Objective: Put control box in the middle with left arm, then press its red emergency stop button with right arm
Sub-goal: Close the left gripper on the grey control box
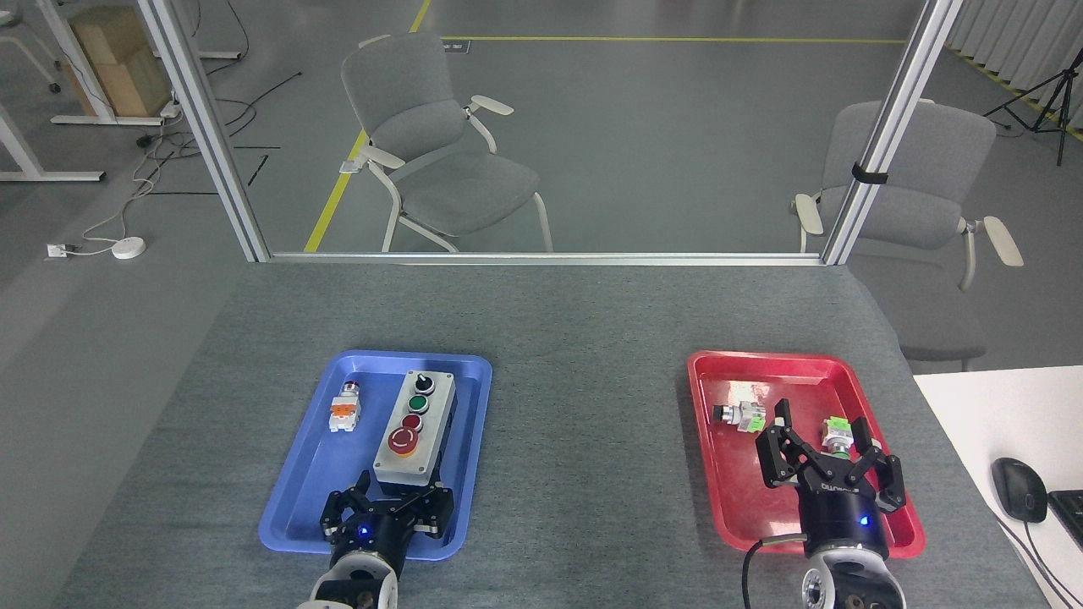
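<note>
Two grippers are showing: my left gripper (385,501) is open at the near end of the control box (413,432) in the blue tray (292,499); my right gripper (833,452) is hanging spread-fingered over the red tray (719,495).

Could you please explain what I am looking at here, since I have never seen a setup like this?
This single picture comes from a camera in a humanoid robot's head, looking forward and down at a grey table. The two black two-fingered claws at the bottom are its end effectors. The left end effector sits at the near end of a grey control box in a blue tray; it is open and does not grip the box yet. The box carries a red emergency stop button. The right end effector hangs open over a red tray holding small switch parts, holding nothing.
</note>
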